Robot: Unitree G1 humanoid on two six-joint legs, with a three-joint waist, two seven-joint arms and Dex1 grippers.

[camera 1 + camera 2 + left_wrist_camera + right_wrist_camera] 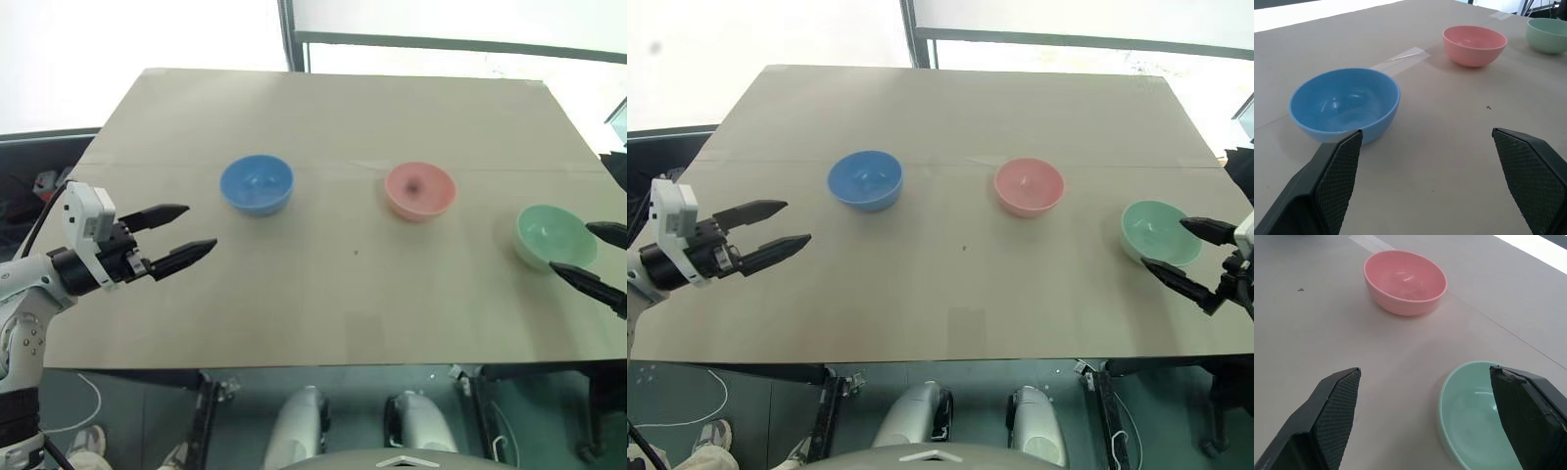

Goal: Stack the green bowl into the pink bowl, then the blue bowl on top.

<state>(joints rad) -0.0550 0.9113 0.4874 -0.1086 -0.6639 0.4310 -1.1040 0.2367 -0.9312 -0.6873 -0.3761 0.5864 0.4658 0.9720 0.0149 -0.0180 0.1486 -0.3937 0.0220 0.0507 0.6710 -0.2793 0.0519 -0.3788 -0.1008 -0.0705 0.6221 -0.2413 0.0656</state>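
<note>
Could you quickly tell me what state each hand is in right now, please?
Left hand: open, holding nothing, short of the blue bowl.
Right hand: open, holding nothing, fingers near the green bowl.

Bright, even daylight, blown-out white glare beyond the table [323, 117], soft faint shadows, sharp focus

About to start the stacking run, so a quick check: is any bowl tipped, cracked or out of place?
Nothing stands out. The blue bowl, pink bowl and green bowl sit upright, apart, in a row on the table, and look intact and empty.
</note>
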